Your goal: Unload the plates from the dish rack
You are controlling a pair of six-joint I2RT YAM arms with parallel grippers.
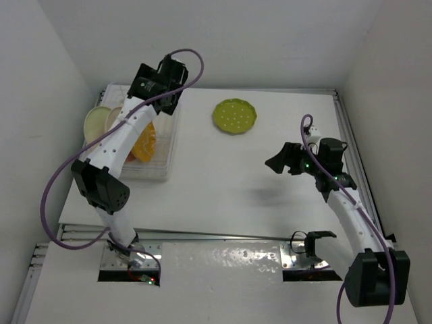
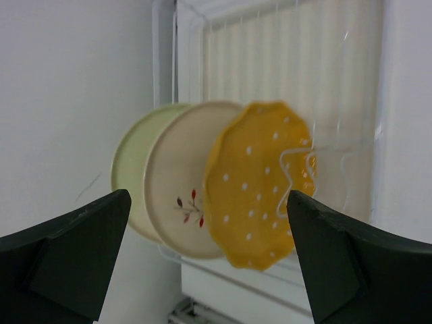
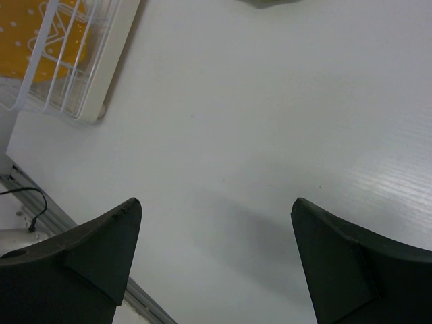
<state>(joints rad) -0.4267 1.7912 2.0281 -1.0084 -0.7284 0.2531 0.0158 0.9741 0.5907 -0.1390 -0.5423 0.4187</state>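
Three plates stand on edge in the dish rack (image 1: 138, 152) at the far left of the table (image 1: 236, 196): a pale green one (image 2: 131, 175) at the back, a cream one with a small sprig motif (image 2: 179, 196) in the middle, and an orange dotted plate (image 2: 260, 182) nearest the left wrist camera. The lime green dotted plate (image 1: 235, 116) already lies flat on the table, well apart from the rack, so the unloading looks about a quarter done.

The step in hand appears to be the reach for the next plate. The left hand (image 2: 209, 263) hovers over the rack with its fingers spread wide and nothing between them; the orange plate sits framed in the gap, near but not touched. The next move calls for bringing the fingers down over that plate's rim, one on each face, closing, then lifting it straight out of its slot without knocking the cream plate just behind it.

The right hand (image 3: 216, 263) hangs open and empty over bare table, far from the rack. From above the left arm hides much of the rack, so exact slots are hard to tell.
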